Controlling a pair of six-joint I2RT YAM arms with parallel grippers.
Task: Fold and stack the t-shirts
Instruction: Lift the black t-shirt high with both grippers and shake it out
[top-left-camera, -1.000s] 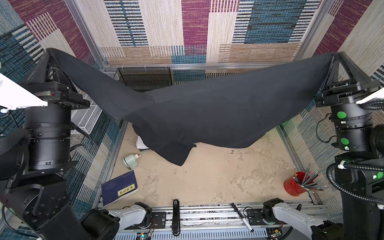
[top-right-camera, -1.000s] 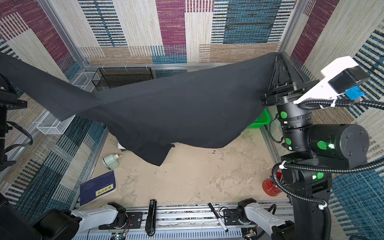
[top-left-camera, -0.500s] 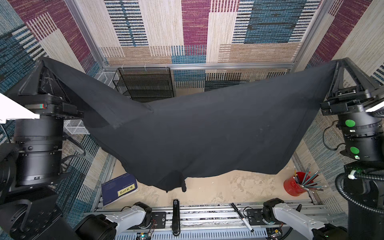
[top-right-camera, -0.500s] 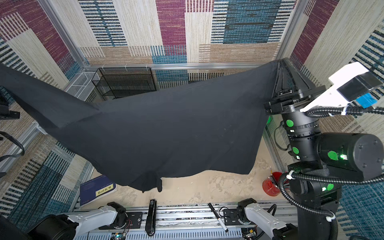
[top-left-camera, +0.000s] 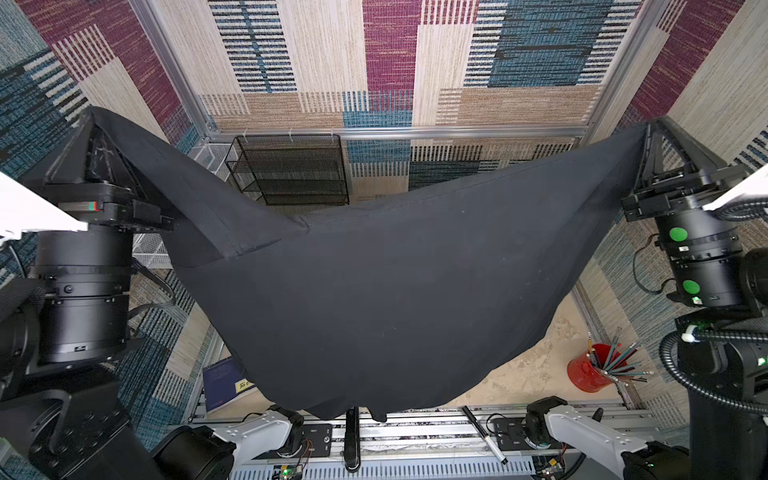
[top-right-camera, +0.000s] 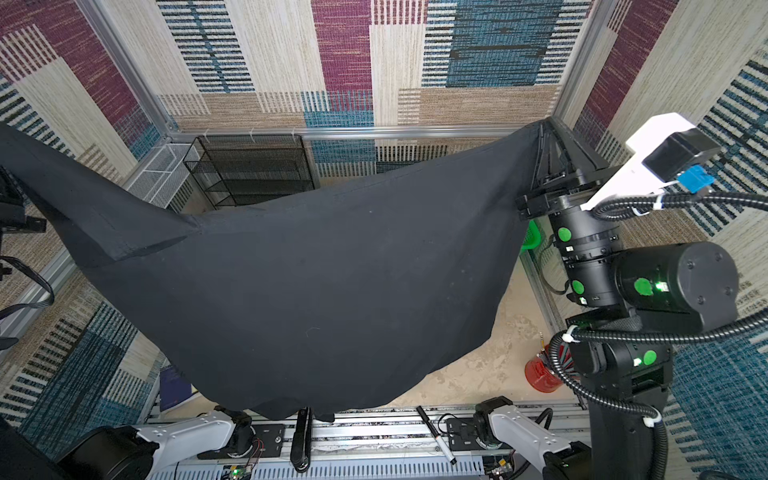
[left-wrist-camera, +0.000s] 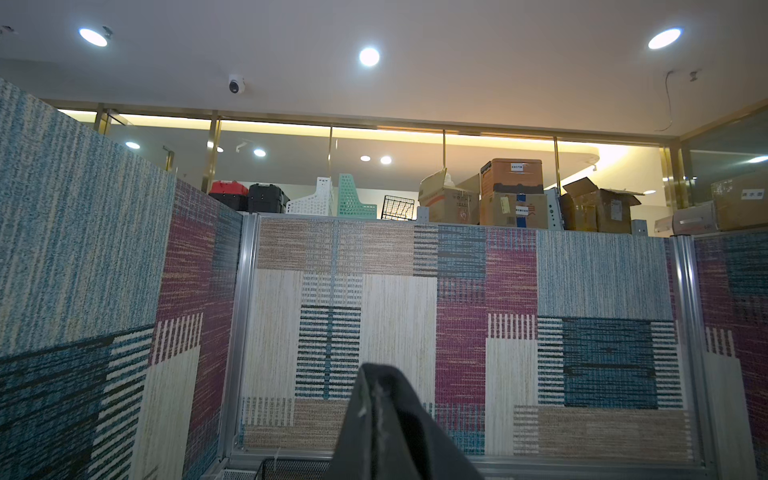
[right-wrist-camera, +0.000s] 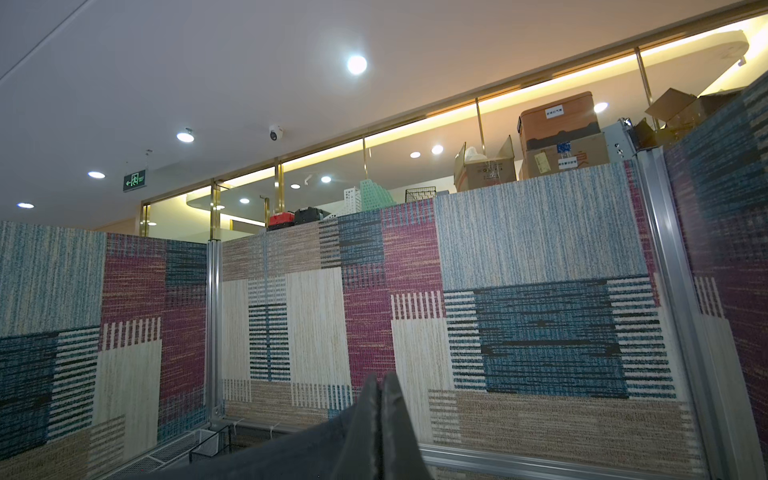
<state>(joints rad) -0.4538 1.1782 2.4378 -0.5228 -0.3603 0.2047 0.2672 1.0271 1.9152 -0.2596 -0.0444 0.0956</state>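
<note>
Item: black t-shirt (top-left-camera: 395, 299), held spread in air above bench (top-left-camera: 536, 374).
Left gripper (top-left-camera: 92, 113), right gripper (top-left-camera: 649, 126): each clamped on one shirt end, high above bench.
Step judged: spreading.
Next required: shirt lowered flat onto bench for folding.

A black wire mesh rack (top-left-camera: 291, 170) stands against the back wall, and a white wire basket (top-left-camera: 206, 154) is just beside it, to the left. On the sandy table top (top-left-camera: 536, 370), near the front right corner, a red cup (top-left-camera: 584, 372) holds many pencils. A dark blue notebook (top-left-camera: 221, 383) lies at the front left, only partly in view. A black marker pen (top-left-camera: 484, 428) lies at the front edge. In a top view a green basket (top-right-camera: 532, 237) shows at the right side. Cardboard boxes (left-wrist-camera: 511, 195) stand in a row above the patterned carpet walls (left-wrist-camera: 395, 299).
</note>
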